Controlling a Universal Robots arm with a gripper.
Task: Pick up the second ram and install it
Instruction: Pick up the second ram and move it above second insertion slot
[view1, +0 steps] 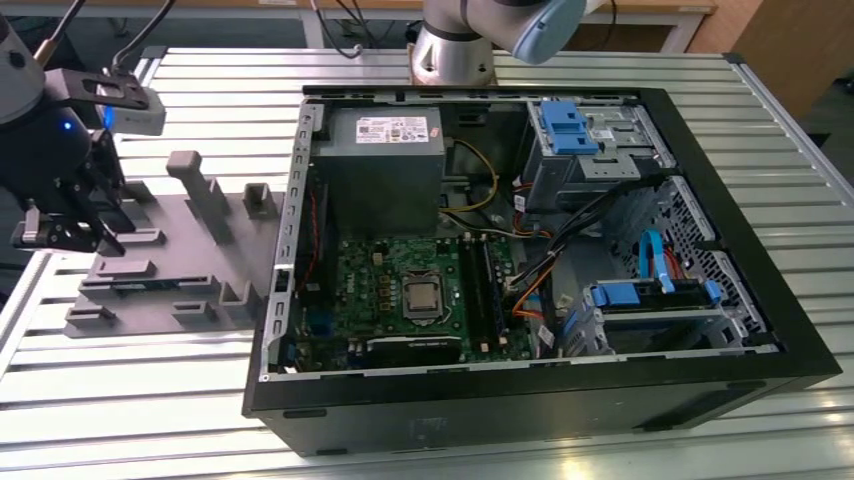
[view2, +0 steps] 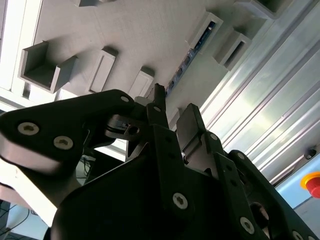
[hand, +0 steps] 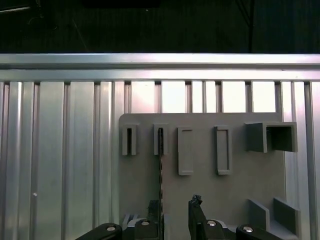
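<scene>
- We see a ribbed aluminium table (view1: 160, 400) carrying an open computer case (view1: 534, 410) with its green motherboard (view1: 400, 285) facing up. Toward the exterior view's left lies a grey tray (view1: 187, 275) of upright blocks.
- The gripper (view1: 64, 235) hangs over the outer part of that tray, pointing down. We judge this suits a stick that must come straight up out of its holders.
- In both wrist views its fingers stand apart with a plain gap between them and clamp nothing.
- The second ram (hand: 161, 180) stands on edge on the tray, its far end held in a slotted block (hand: 160, 140). We take it the slots keep the stick upright so its flat faces are offered to the fingers.
- In the first wrist view the stick runs up close to the inner side of one finger, off-centre in the gap. We cannot tell whether they touch.
- Seen edge-on it is a thin dark line. In the second wrist view the second ram (view2: 186, 61) shows as a narrow blue strip with small dark parts.
- We judge the pick-up not yet made.
</scene>
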